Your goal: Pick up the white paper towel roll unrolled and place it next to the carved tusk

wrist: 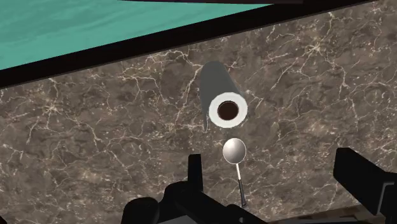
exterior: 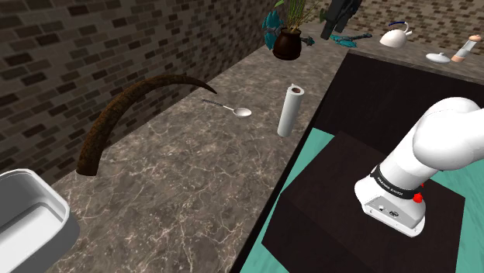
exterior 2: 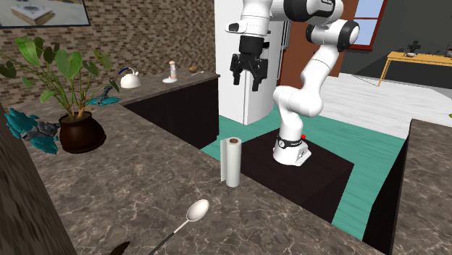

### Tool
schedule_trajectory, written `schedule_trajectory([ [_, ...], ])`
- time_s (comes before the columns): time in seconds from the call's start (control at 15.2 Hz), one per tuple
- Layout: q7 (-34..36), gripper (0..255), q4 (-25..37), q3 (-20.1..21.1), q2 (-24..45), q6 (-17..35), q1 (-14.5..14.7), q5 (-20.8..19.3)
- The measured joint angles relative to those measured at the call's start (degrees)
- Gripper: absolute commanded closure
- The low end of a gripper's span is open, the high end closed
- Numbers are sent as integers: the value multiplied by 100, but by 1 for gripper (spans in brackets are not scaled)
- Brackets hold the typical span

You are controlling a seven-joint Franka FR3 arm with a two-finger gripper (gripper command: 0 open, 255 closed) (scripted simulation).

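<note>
Near the middle of the shoulder view, close to the front edge of the dark veined marble bench (exterior: 178,182), stands the white cylindrical paper towel roll (exterior: 291,111). It is upright on one flat end, apart from everything else. Its long axis runs vertically, so its open core points straight up. In the wrist view we look almost down that dark core (wrist: 227,109), which we read as the hand having been lined up above the roll for a descent. The black two-finger gripper (exterior 2: 249,78) hangs high above the bench in the second exterior view. Its fingers (wrist: 195,170) are spread wide and hold nothing.

A small silver metal spoon (exterior: 233,108) lies flat just beside the roll, on the side away from the bench edge. We judge the fingers must close across the roll's sides without catching it.

The long, curved, dark brown carved tusk (exterior: 99,132) arcs across the left of the shoulder view, well apart from the roll. We expect the roll must be carried that way
</note>
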Motion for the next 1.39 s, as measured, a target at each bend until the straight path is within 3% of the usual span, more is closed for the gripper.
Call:
schedule_trajectory([
  [0.4, 142, 0, -328, 69, 473, 517, -29, 76],
  [1.12, 376, 0, -802, 133, 2090, 1875, -127, 214],
  [1.39, 390, 0, -970, 154, 2276, 2197, -122, 233],
])
